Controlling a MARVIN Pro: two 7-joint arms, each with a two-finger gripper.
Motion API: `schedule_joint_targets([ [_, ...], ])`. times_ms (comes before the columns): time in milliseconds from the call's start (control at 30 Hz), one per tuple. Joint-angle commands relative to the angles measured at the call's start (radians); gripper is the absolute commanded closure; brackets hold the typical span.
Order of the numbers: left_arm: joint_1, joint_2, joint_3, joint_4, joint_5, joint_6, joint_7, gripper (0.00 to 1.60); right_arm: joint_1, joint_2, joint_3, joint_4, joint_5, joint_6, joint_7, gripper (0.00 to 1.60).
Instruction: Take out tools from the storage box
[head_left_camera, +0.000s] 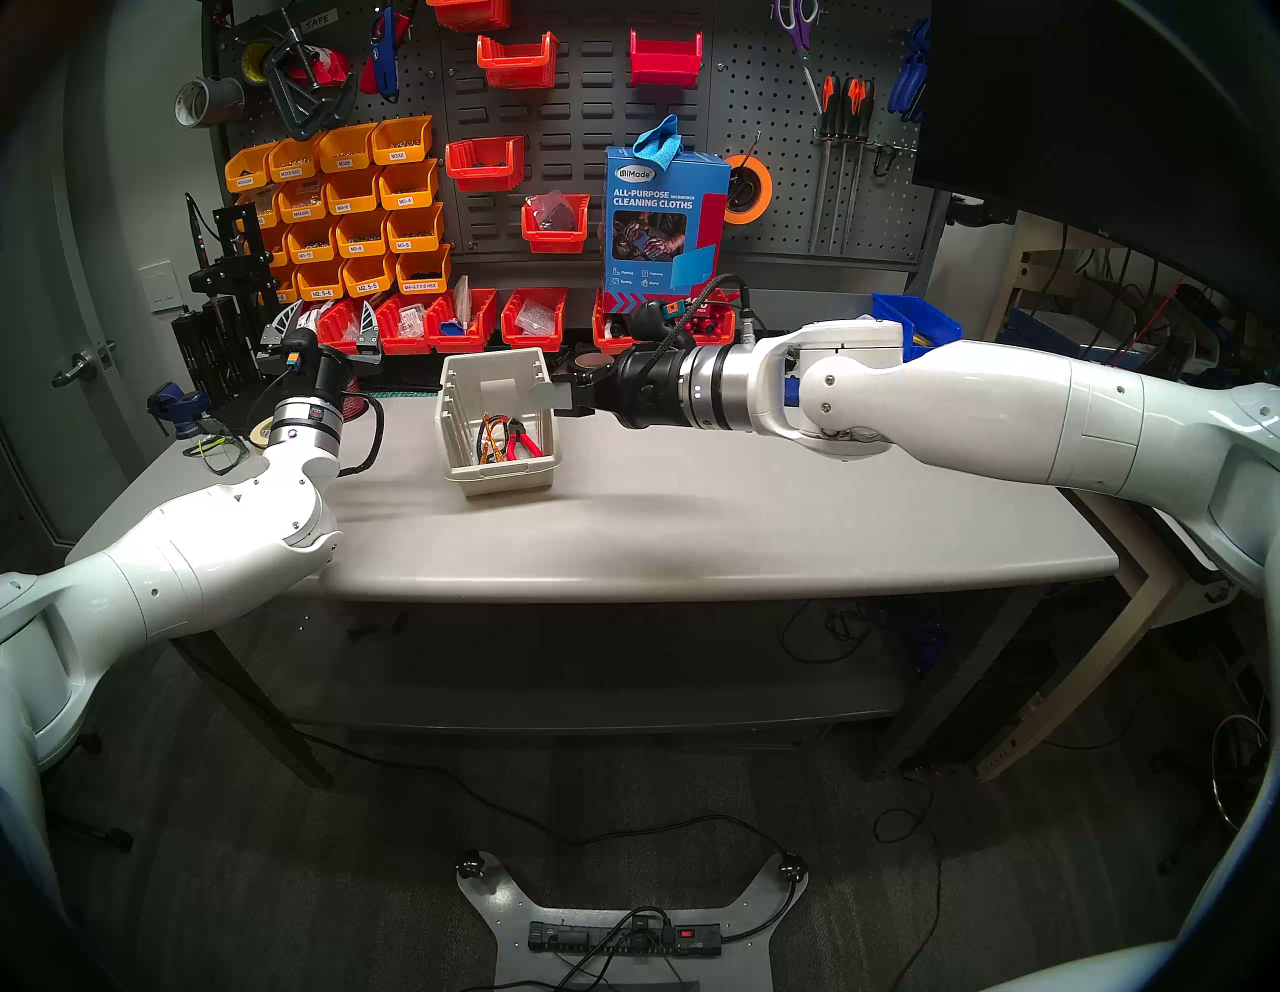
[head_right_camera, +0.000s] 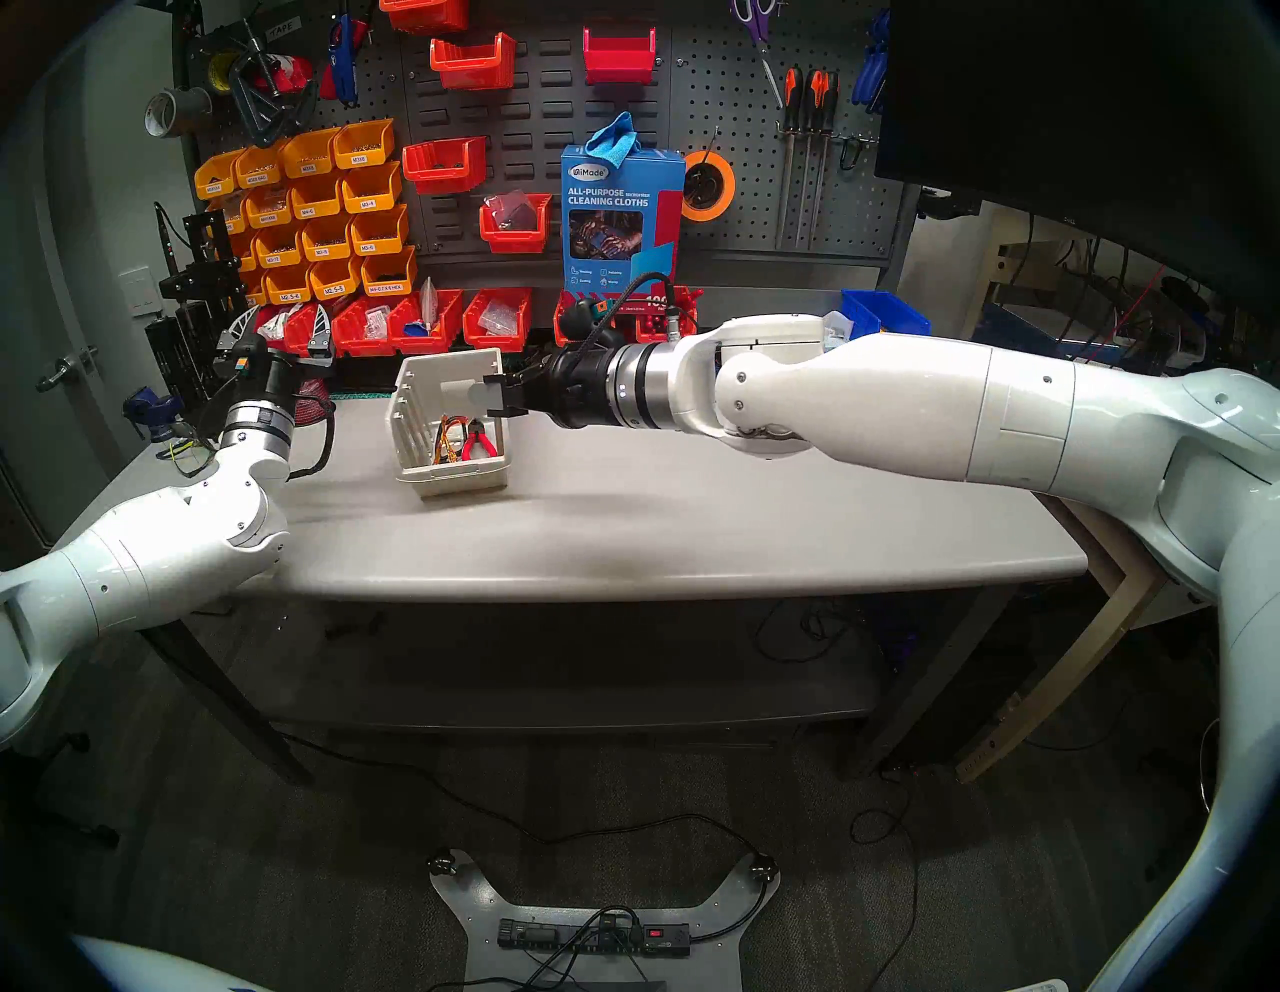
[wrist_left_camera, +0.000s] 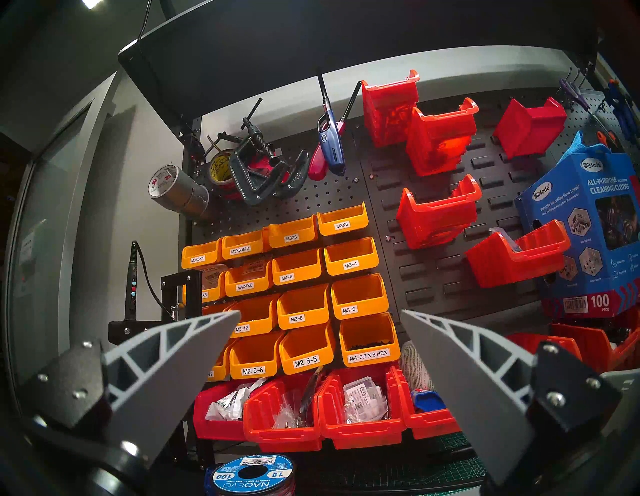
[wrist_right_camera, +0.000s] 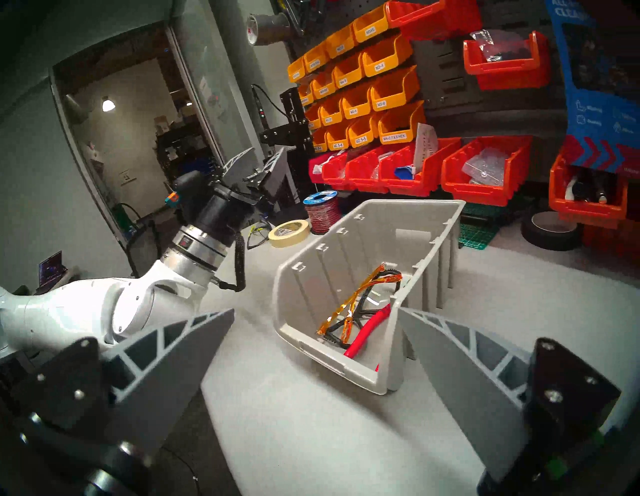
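Note:
The beige-grey storage box (head_left_camera: 502, 481) stands on the grey table, left of centre and towards the back. Inside it lie the red-handled pliers (head_left_camera: 521, 443) and the folded safety glasses (head_left_camera: 493, 440) with orange-and-black arms. My right gripper (head_left_camera: 550, 396) is open and empty, level with the box's right wall, just above its rim. In the right wrist view the open right gripper (wrist_right_camera: 315, 311) faces the box (wrist_right_camera: 304, 277), with the glasses (wrist_right_camera: 363, 304) and a red pliers handle (wrist_right_camera: 367, 329) inside. My left gripper (head_left_camera: 329, 322) is open and empty at the back left, pointing at the pegboard.
Green-framed glasses (head_left_camera: 221, 450), a masking tape roll (head_left_camera: 262, 429) and a wire spool (head_left_camera: 353, 405) lie by my left arm. Red bins (head_left_camera: 457, 322) line the back edge. A black tape roll (head_left_camera: 592, 360) sits to the right of the box's back end, and a blue bin (head_left_camera: 914, 325) at the back right.

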Motion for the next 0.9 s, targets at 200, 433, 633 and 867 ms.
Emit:
schedule_joint_targets([
  [200,-0.012,0.001,-0.009,0.003,-0.001,-0.002,0.000,0.00,-0.002,-0.163,0.014,0.162,-0.008,0.008,-0.007,0.00],
  [433,-0.012,0.001,-0.009,0.002,-0.001,-0.002,0.000,0.00,0.012,-0.199,0.018,0.194,-0.020,0.011,0.005,0.00],
  [633,-0.012,0.001,-0.009,0.002,-0.001,-0.002,0.000,0.00,0.027,-0.241,0.019,0.225,-0.034,0.025,0.009,0.00],
  [867,-0.012,0.001,-0.010,0.003,-0.001,-0.002,0.000,0.00,0.026,-0.287,0.020,0.269,-0.040,0.038,0.013,0.00],
])
